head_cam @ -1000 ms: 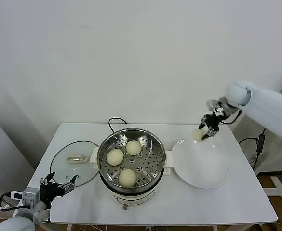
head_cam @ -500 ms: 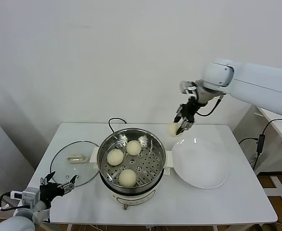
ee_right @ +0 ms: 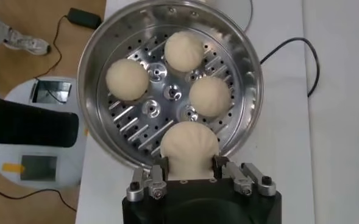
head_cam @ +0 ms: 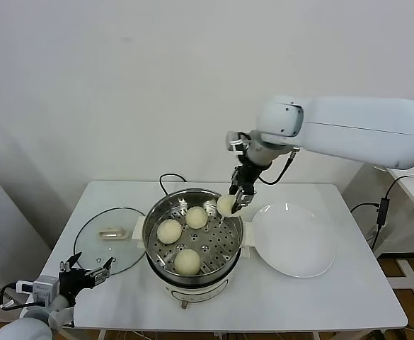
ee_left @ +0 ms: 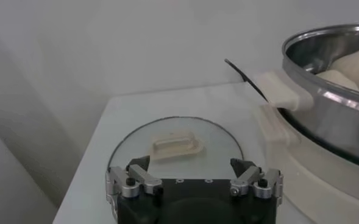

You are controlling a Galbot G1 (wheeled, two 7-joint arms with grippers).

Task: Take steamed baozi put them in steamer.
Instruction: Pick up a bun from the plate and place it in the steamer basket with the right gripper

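White table (head_cam: 320, 294) against plain white wall. Right gripper (head_cam: 235, 200) pinching bun (head_cam: 226, 205) above steamer (head_cam: 192, 237) rim; three buns inside. Left gripper (head_cam: 86, 275) spread, parked near glass lid (head_cam: 111, 241).

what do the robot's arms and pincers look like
The right arm is a bulky, smooth white shell with a grey wrist and a thin black cable. Its right pincer is black with silver metal fingers. The left pincer is likewise black, with silver screw-fastened fingers.
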